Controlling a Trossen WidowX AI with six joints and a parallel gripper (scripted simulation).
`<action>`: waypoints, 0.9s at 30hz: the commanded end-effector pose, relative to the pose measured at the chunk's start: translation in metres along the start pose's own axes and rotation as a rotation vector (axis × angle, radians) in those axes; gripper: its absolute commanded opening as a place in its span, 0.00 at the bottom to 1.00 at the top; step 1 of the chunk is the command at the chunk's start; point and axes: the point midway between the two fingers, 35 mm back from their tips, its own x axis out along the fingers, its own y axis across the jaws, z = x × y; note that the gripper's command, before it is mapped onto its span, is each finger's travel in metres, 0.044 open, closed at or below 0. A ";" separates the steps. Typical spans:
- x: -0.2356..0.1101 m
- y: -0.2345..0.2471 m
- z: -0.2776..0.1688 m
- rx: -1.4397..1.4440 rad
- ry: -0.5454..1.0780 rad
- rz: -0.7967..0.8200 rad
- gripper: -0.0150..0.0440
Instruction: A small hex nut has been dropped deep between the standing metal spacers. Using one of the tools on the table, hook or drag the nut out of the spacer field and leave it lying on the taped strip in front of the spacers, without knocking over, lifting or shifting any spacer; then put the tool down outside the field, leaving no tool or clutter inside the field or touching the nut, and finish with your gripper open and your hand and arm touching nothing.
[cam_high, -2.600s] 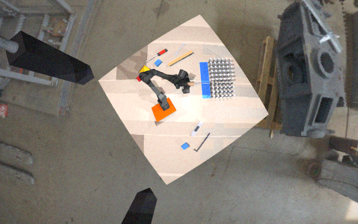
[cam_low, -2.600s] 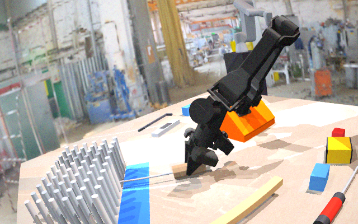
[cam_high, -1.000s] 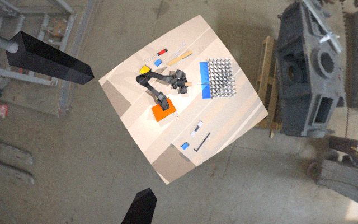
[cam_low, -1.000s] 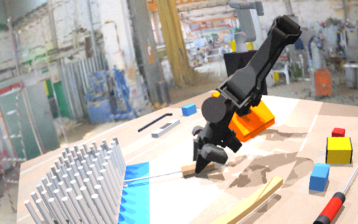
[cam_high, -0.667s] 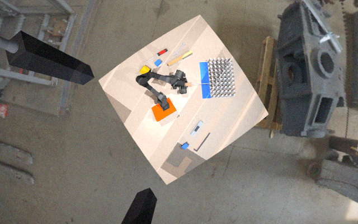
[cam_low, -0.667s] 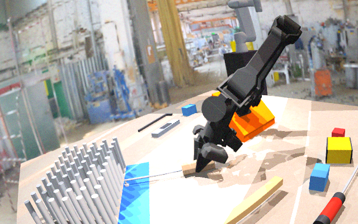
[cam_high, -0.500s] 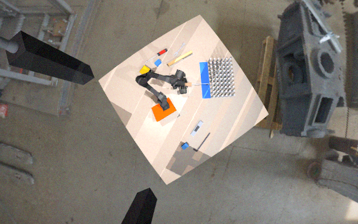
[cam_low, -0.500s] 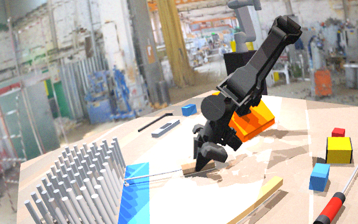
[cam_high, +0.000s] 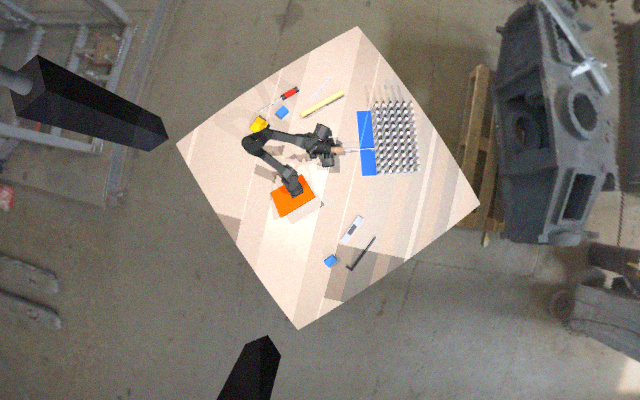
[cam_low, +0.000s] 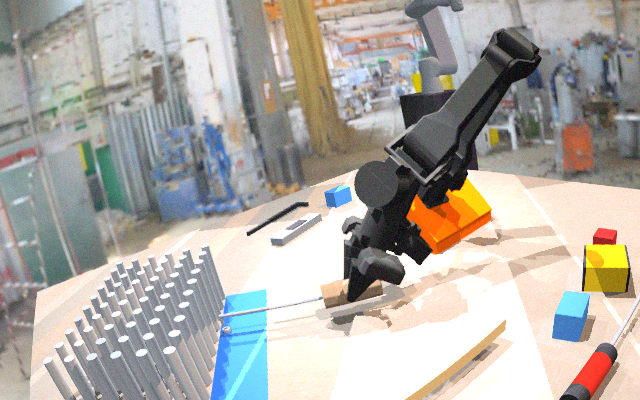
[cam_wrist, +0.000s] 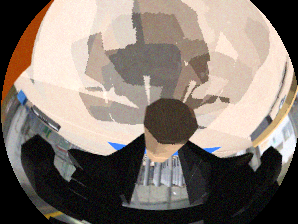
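Hex nut (cam_low: 226, 329) seemingly on blue strip (cam_low: 245, 345); spacers (cam_low: 145, 320) upright

Blue cubes (cam_low: 570, 316) two; yellow block (cam_low: 605, 268) one; screwdriver (cam_low: 595, 370) one; Allen key (cam_low: 276, 217) one.

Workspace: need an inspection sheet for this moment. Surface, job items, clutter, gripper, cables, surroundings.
Surface: pale wooden table, orange base plate under the arm.
Spacers: standing upright, none seen toppled.
Taped strip: blue, in front of the spacers.
Nut: on the strip's edge nearest the spacers.
Hook tool: wire reaches across the strip to the nut; contact cannot be told.
Clutter: screwdriver, yellow slat, hex key, grey bar, two blue blocks, yellow block; all outside the field.
Gripper: shut on the tool's wooden handle.
Cables: nothing seen.
Surroundings: concrete floor, grey machine casting.
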 end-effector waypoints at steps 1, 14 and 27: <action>-0.004 -0.004 -0.005 -0.006 0.010 -0.012 0.25; -0.023 -0.001 0.013 -0.003 0.010 -0.009 0.25; -0.044 0.000 0.012 -0.004 0.008 0.004 0.25</action>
